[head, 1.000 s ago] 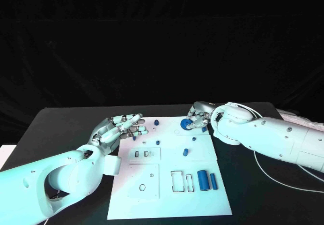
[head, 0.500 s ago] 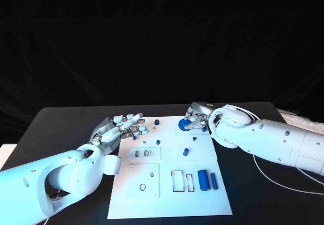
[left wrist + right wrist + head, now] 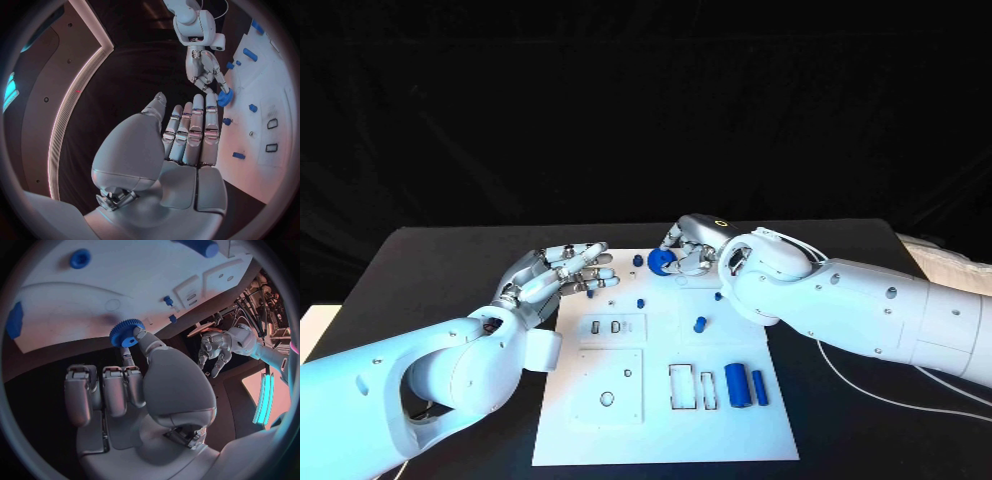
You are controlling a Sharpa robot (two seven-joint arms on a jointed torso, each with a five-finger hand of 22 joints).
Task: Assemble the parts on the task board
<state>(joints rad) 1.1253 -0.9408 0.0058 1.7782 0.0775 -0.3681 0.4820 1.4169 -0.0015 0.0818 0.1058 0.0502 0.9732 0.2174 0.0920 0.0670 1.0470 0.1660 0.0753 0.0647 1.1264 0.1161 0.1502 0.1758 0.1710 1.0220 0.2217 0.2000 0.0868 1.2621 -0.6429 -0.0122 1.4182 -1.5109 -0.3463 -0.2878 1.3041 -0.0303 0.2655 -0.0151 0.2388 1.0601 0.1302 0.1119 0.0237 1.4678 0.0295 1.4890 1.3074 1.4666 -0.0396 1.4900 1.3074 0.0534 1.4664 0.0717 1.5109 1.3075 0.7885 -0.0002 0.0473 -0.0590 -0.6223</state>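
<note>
Right hand [image 3: 687, 250] pinched small blue toothed plastic gear [image 3: 661, 261] above far edge of white task board [image 3: 733, 420]. Left hand [image 3: 560, 275] hovered released, fingers apart. Step: carrying gear; next calls for aligning over peg.

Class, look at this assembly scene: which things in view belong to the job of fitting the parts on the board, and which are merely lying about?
Belongs to the job:
- task board
- blue gear, pinched by the right robot hand
- two blue cylinders lying on the board
- small blue pegs standing in the board
- left robot hand, empty, fingers apart

Just lying about:
- white cable on the black table
</note>
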